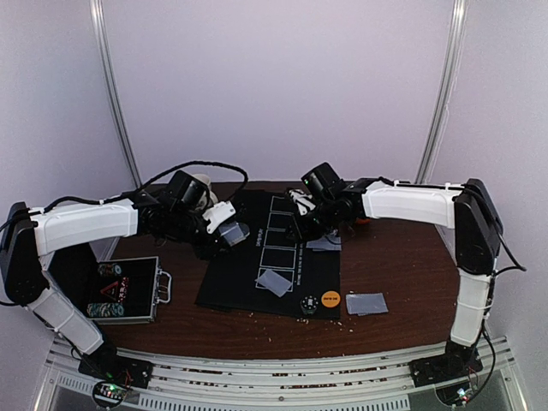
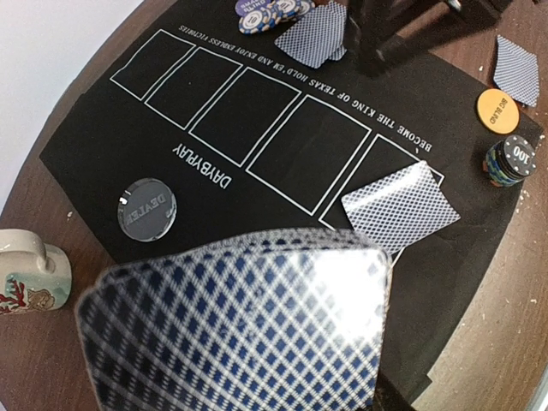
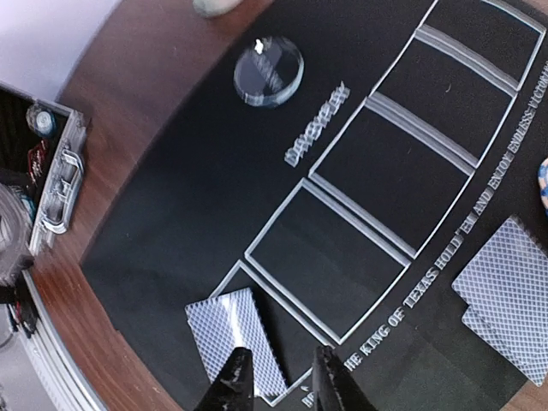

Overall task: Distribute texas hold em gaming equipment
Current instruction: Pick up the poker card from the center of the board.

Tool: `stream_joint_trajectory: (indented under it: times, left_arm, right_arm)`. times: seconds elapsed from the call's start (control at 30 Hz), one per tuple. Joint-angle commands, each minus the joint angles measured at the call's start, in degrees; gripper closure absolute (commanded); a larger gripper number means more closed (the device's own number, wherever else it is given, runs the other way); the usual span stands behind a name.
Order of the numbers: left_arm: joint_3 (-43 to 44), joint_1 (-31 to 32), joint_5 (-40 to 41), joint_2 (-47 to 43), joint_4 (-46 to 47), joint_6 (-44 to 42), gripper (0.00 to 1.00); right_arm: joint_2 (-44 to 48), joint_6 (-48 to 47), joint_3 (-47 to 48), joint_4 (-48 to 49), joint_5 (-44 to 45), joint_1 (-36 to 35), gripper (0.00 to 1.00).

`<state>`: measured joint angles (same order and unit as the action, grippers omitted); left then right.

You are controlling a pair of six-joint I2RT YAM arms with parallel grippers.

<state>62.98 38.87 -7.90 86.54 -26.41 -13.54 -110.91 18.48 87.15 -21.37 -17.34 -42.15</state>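
Here, a fanned deck (image 2: pixel 240 334) with cross-hatched backs is clamped in the left end effector (image 1: pixel 218 224), held above the left side of the black mat (image 1: pixel 231 274). One card (image 3: pixel 235 342) lies face down across the corner of the mat's end box. The right end effector (image 3: pixel 281 353) hangs well away from it with its fingers a little apart and nothing between them. Two cards (image 3: pixel 505 291) lie overlapped at the mat's right edge. Two more overlapping cards sit on the bare desk (image 1: pixel 402 265) just beside the mat's near right corner. On that corner are an orange button (image 2: pixel 499 110) and, next to it, a short stack of chips (image 2: pixel 512 161). A clear dealer disc (image 2: pixel 145 208) lies on the mat's far left part. An open metal case (image 1: pixel 124 289) stands on the desk left of the mat, and a white mug (image 2: pixel 30 278) stands beyond the mat's left edge.
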Motion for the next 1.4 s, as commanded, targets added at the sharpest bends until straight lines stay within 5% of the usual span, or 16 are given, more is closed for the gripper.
stream_joint_trajectory:
  times: [0.0,0.5,0.77,1.0,1.13,1.23,1.37]
  left_arm:
    - [0.04,0.03,0.81,-1.51,2.58,0.53,0.54]
    - [-0.05,0.00,0.25,-1.82,2.57,0.39,0.54]
    - [-0.05,0.03,0.21,-1.90,2.62,0.27,0.54]
    - [-0.12,0.05,0.26,-2.01,2.63,0.27,0.54]
    - [-0.14,-0.02,0.45,-2.12,2.61,0.19,0.54]
    - [-0.23,-0.02,0.92,-2.17,2.77,0.29,0.54]
    - [-0.23,-0.08,2.70,-2.08,2.95,0.95,0.54]
  right_arm:
    - [-4.03,-3.27,0.08,-7.67,-3.13,-2.11,0.64]
    - [-15.23,-7.80,4.57,-9.47,-14.91,-2.20,0.57]
    - [-17.53,-8.19,4.98,-8.21,-21.77,-2.03,0.70]
    - [-17.70,-7.07,4.68,-6.46,-22.06,-1.10,1.00]
    - [-15.64,-6.03,4.95,-5.41,-22.38,-0.78,1.00]
    - [-12.02,-4.73,5.53,-4.31,-18.05,-0.53,1.00]
    - [-5.75,-5.86,6.66,-6.36,2.93,-1.15,1.00]
